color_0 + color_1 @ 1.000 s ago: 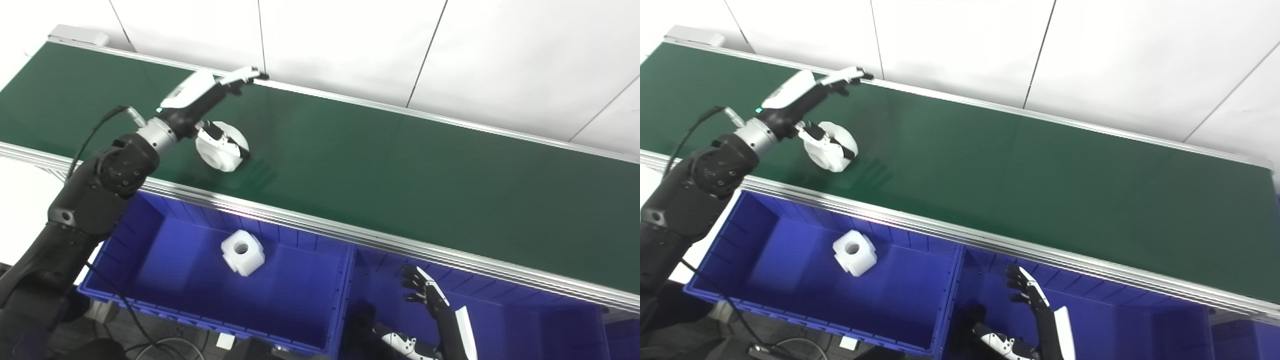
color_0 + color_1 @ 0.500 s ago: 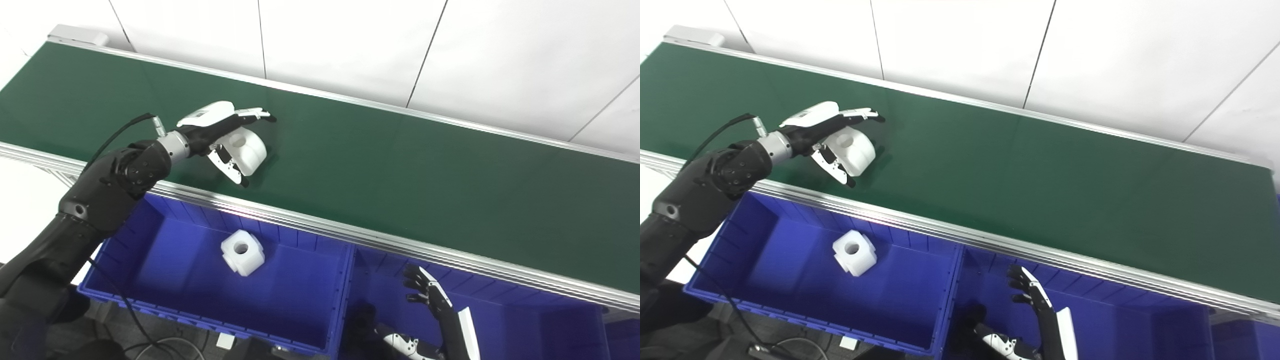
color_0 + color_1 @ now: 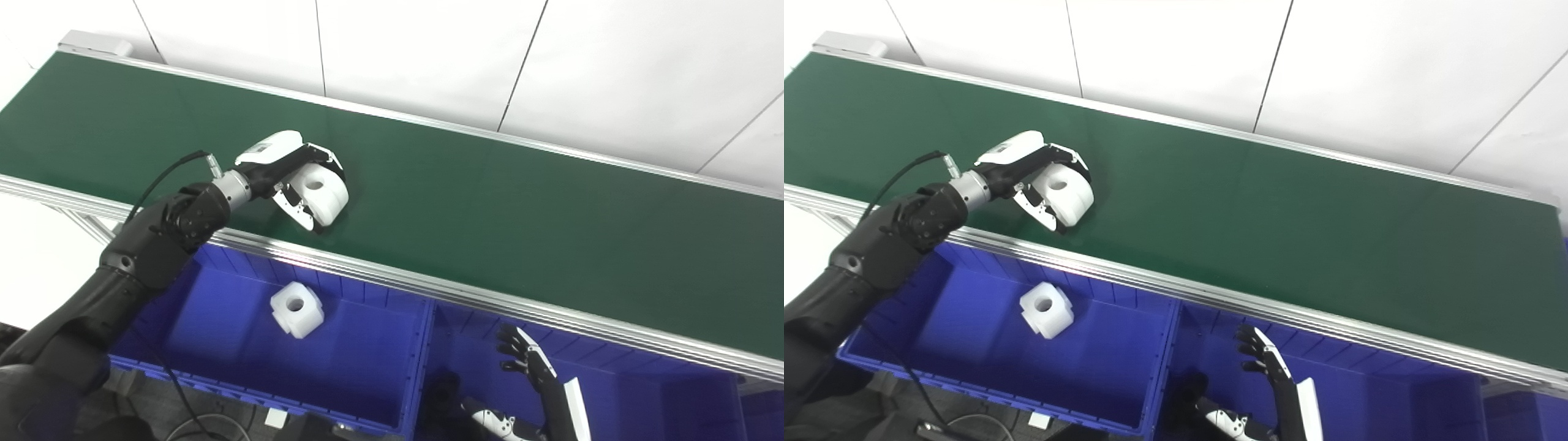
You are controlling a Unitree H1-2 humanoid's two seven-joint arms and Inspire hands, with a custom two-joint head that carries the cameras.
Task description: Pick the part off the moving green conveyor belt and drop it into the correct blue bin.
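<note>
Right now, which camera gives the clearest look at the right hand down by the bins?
The right eye view: the right hand shows with its fingers spread and wrist cut off by the picture's edge. The left eye view shows the same open hand over the blue bin, with its wrist cut off too.

You look down from two head cameras set side by side, facing the green conveyor belt [image 3: 490,202] that runs diagonally from upper left to lower right. Both views share the belt, the blue bins [image 3: 1127,373] along the bottom, and the white wall above.
</note>
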